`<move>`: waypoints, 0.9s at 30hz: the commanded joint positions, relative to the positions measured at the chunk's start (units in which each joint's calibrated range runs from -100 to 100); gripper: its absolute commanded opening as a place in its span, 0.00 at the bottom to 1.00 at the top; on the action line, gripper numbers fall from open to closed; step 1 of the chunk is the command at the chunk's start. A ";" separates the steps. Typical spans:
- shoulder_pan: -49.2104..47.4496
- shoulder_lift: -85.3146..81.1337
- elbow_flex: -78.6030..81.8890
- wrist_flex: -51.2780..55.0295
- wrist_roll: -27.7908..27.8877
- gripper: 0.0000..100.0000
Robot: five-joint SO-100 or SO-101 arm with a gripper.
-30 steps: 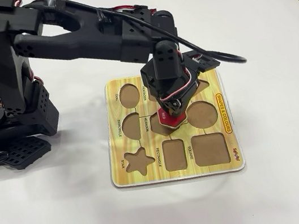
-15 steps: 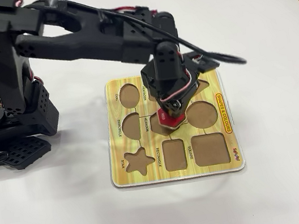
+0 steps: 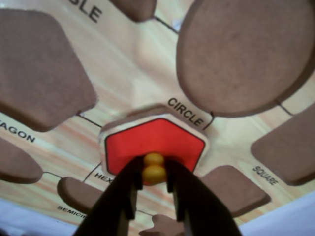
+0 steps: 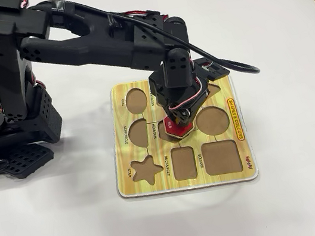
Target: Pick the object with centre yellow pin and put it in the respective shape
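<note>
Gripper (image 3: 154, 169) is clamping the yellow knob (image 3: 154, 166) of the red hexagon piece (image 3: 153, 145), both black fingers (image 3: 123, 189) pinching it from either side. In the wrist view the piece is sitting over the hexagon cut-out (image 3: 142, 112), brown recess showing only along its far edge; whether it is fully seated cannot be told. On the shape board (image 4: 133, 182) it is lying beside the circle cut-out (image 4: 213, 120). Judged light, rigid and flat, the piece is offering the knob as its only sound hold, smooth enough to slip.
</note>
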 commanded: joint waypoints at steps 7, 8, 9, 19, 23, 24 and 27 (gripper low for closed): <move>-0.56 -1.50 3.60 -0.40 -0.25 0.01; -0.56 -1.50 4.05 -0.40 -0.25 0.01; -0.56 -1.50 4.14 -0.40 -0.25 0.01; -2.51 -1.58 4.23 -0.40 -0.25 0.01; -2.42 -1.58 4.23 -0.22 -0.25 0.02; -2.22 -1.67 4.23 -0.14 -0.20 0.02; -1.83 -1.67 4.23 -0.14 -0.20 0.02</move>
